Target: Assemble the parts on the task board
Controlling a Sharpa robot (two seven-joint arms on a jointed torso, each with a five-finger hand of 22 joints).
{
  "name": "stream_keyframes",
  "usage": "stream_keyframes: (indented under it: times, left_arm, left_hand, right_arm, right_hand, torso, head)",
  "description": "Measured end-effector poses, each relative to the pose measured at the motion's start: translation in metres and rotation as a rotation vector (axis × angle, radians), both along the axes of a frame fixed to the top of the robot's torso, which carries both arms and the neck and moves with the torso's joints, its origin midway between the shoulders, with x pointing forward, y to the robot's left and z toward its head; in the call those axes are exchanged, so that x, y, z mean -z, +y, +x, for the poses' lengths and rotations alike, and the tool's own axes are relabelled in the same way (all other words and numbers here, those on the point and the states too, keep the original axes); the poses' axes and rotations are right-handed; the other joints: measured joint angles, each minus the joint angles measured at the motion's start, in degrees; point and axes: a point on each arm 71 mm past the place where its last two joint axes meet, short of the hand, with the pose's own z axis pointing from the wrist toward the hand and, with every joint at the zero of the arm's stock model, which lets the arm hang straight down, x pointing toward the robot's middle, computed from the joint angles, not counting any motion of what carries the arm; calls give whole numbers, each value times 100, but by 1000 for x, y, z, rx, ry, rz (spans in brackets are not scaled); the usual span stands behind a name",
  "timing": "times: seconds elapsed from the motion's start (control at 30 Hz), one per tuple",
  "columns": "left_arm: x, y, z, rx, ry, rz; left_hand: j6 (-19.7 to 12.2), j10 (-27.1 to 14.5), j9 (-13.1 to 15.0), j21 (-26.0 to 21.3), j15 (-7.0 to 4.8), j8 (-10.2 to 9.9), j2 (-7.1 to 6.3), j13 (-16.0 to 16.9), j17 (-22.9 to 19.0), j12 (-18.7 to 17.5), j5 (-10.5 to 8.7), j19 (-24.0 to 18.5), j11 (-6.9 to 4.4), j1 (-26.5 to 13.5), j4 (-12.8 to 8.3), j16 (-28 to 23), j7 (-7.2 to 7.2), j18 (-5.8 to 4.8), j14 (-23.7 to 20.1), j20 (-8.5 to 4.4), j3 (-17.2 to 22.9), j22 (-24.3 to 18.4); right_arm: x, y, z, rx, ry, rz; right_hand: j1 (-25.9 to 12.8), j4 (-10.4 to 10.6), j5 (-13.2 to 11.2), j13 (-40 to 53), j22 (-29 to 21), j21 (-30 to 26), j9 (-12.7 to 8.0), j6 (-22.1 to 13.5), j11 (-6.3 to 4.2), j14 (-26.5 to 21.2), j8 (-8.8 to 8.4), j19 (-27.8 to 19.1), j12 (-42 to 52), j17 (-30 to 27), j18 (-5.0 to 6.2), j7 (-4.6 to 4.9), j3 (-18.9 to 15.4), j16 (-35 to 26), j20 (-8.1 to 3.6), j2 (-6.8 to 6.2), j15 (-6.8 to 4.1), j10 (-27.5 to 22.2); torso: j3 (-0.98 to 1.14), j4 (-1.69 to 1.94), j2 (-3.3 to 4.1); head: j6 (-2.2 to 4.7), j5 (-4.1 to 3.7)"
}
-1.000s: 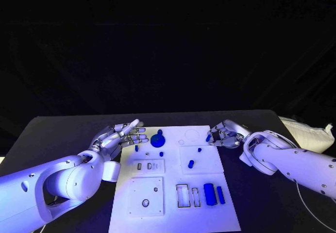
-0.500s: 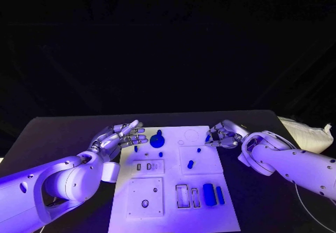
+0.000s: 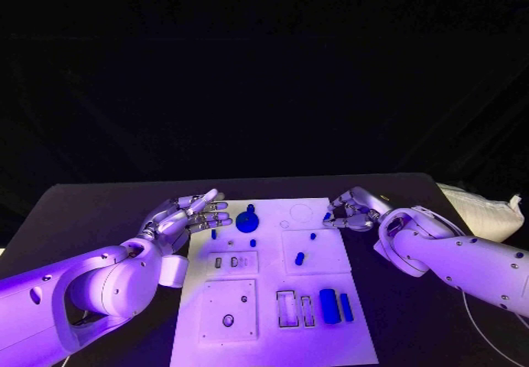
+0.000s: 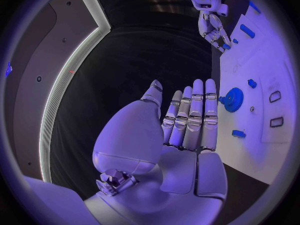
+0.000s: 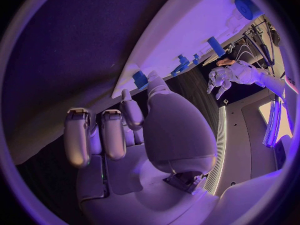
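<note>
Pick-up step, by the look of it; right hand (image 3: 351, 212) at far right edge of white plastic task board (image 3: 276, 321), fingers curled by small blue part (image 5: 140, 78), hold unclear; left hand (image 3: 187, 214) spread, empty, beside blue gear (image 3: 248, 222); next: firm pinch, lift.

You see the scene under violet-blue light that falls from above, and it brightens the board (image 3: 276, 275) while the backdrop stays black. Beside your left hand (image 3: 185, 215) the board glows nearly washed out, so its recesses read faintly. Shine sits on both white arms. In your wrist views the fisheye bends the board's straight edges, and the circle's rim goes dark and soft. Near your right hand (image 5: 125, 135) the close fingers (image 5: 78, 137) look slightly blurred.
</note>
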Motion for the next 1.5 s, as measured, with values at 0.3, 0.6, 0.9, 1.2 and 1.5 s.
stream_keyframes:
  times: [0.3,0.6,0.9,1.2,1.5]
  left_arm:
    - [0,0,0,2,1,0]
    - [0,0,0,2,2,0]
    - [0,0,0,2,3,1]
    - [0,0,0,3,5,1]
    - [0,0,0,3,5,1]
  left_hand:
    - [0,0,0,0,21,0,0,0,6,0,0,0,0,0,0,0,0,0,21,0,0,0]
    - [0,0,0,0,21,0,23,0,6,0,0,0,0,23,-17,0,0,0,21,0,17,1]
    - [0,0,0,0,21,0,23,0,10,0,0,0,0,23,-16,0,0,-1,21,0,17,1]
    - [0,0,0,0,21,0,23,0,15,0,0,0,0,23,-31,0,0,0,21,0,32,-4]
    - [0,0,0,0,21,-12,37,0,15,0,0,1,0,36,-31,0,0,0,21,-1,32,-4]
  right_arm:
    - [0,8,-3,-7,-9,1]
    - [0,10,-4,-12,-10,0]
    - [1,11,-4,-14,-12,-3]
    - [1,10,-4,-11,-14,-7]
    - [0,8,-4,-7,-16,-12]
  right_hand:
    - [72,1,0,57,0,0,76,240,-56,19,174,40,57,-1,0,-98,-78,0,-40,72,-59,61]
    - [133,-31,23,64,-1,0,83,259,-56,-1,197,61,57,-1,0,-118,-110,0,-61,132,-79,61]
    - [268,-112,45,86,-1,0,95,259,-77,-1,220,61,57,-2,0,-118,-61,0,-61,267,-79,80]
    - [292,-112,45,59,-2,0,94,259,-76,-2,219,61,57,-2,0,-118,-61,0,-61,291,-79,79]
    - [292,-128,45,58,3,0,94,259,-76,-2,219,61,57,-3,0,-118,-45,0,-61,290,-78,79]
  torso:
    - [-1,-1,0]
    - [-1,0,1]
    - [3,-2,2]
    - [4,-4,3]
    - [4,-2,3]
  head:
    - [-8,28]
    - [-20,31]
    - [-29,18]
    - [-29,16]
    - [-38,7]
